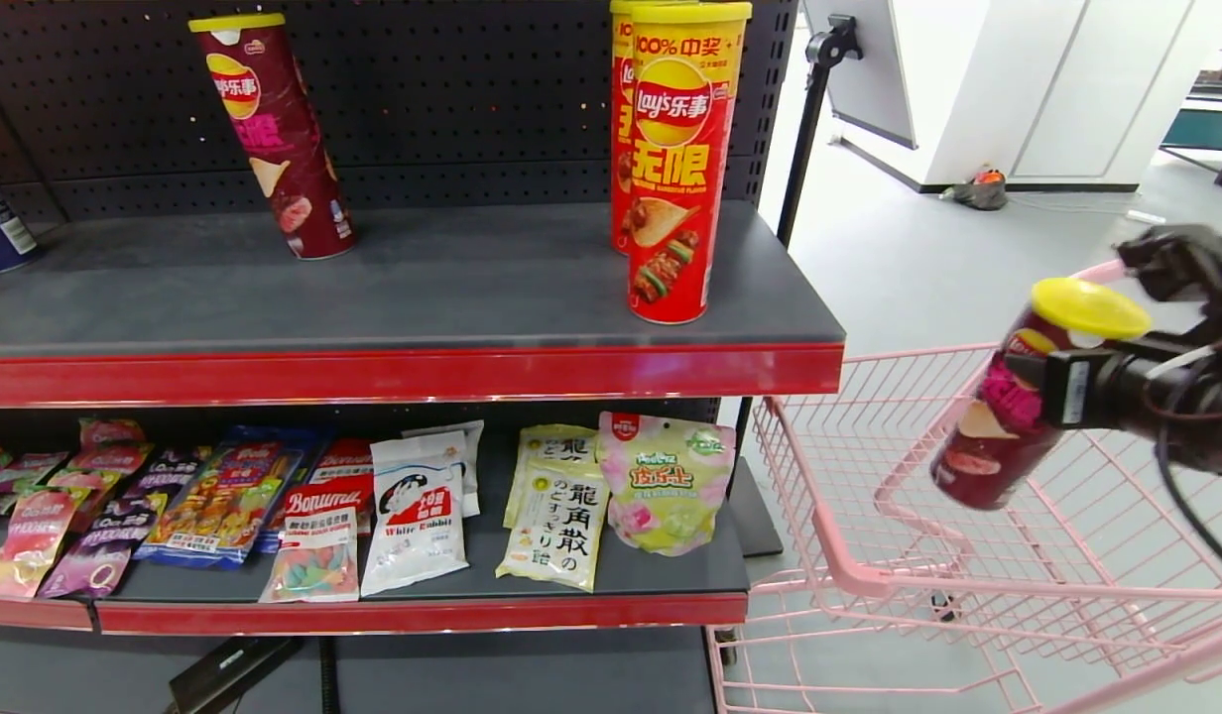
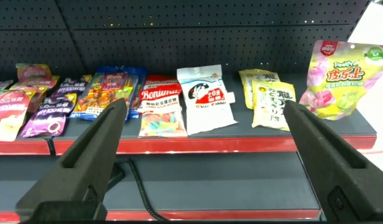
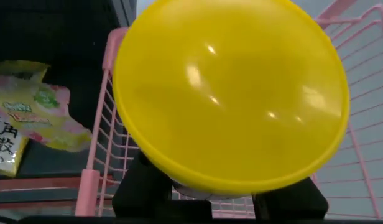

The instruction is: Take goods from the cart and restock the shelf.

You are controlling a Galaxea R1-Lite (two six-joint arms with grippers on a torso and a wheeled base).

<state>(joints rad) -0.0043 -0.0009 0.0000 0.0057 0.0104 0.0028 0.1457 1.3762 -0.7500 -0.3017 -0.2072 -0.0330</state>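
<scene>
The right tool [image 1: 1057, 392] is squeezed shut around a dark red chip can [image 1: 983, 451]. In the head view the can is at 3 o'clock, up in the air above the pink cart [image 1: 869, 580]. The can tips over a bit: its yellow lid [image 1: 1089, 307] points to 1 o'clock and its bottom to 7 o'clock. In the right wrist view the lid [image 3: 232, 93] is very near the camera, with the cart's pink wires behind it.

The cart sits at 4 o'clock, just beside the end of the shelves.

On the top shelf [image 1: 423, 288], one more dark red can [image 1: 274, 134] stands at 11 o'clock and leans a little. Two tall red cans [image 1: 678, 164] stand at 12 o'clock, one behind the other, near the shelf's front edge.

The lower shelf [image 1: 671, 580] holds flat snack bags in a row, with a pink and green bag [image 1: 666, 481] at the end nearest the cart.

The left tool [image 2: 204, 104] is wide open and holds nothing. Its two dark fingers [image 2: 86, 162] point at the lower shelf's bags.
</scene>
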